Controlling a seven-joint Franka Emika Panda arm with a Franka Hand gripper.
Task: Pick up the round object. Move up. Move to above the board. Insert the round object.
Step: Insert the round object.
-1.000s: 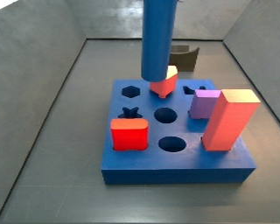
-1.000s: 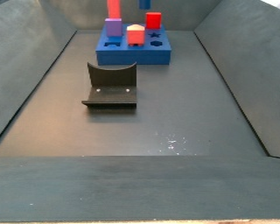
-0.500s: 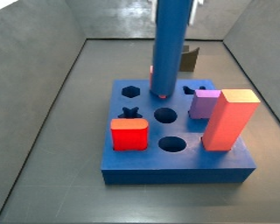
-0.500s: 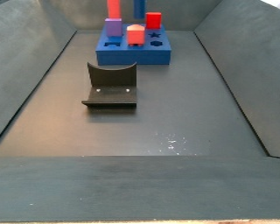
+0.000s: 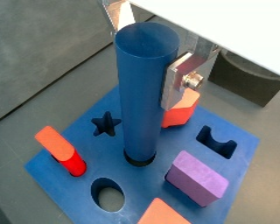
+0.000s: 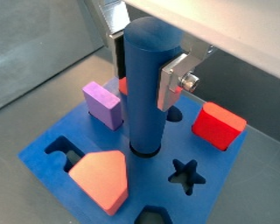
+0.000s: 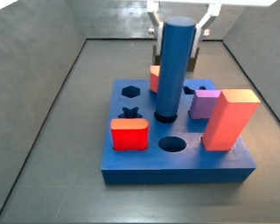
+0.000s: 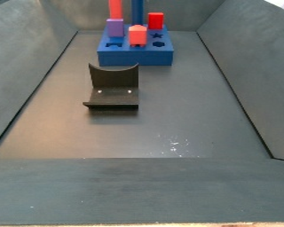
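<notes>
The round object (image 7: 174,66) is a tall blue cylinder standing upright, its lower end just over the middle round hole of the board (image 7: 178,166). My gripper (image 7: 180,19) is shut on its top, a silver finger on each side. In both wrist views the cylinder (image 5: 143,96) (image 6: 145,92) runs from between the fingers (image 5: 181,79) (image 6: 171,79) down to just above the hole of the blue board (image 5: 241,164) (image 6: 149,178). In a side view from far off, the board (image 8: 135,55) lies at the far end and the cylinder (image 8: 138,11) rises over it.
On the board stand a tall red block (image 7: 230,118), a purple peg (image 7: 205,102), a red block (image 7: 129,133) and an orange-red piece (image 7: 156,77) behind the cylinder. A round hole (image 7: 173,143) is open at the front. The fixture (image 8: 113,86) stands mid-floor. Grey walls enclose the floor.
The cylinder has come down over the board's middle; its lower end was above the board and now is just over the round hole. The gripper has dropped into view.
</notes>
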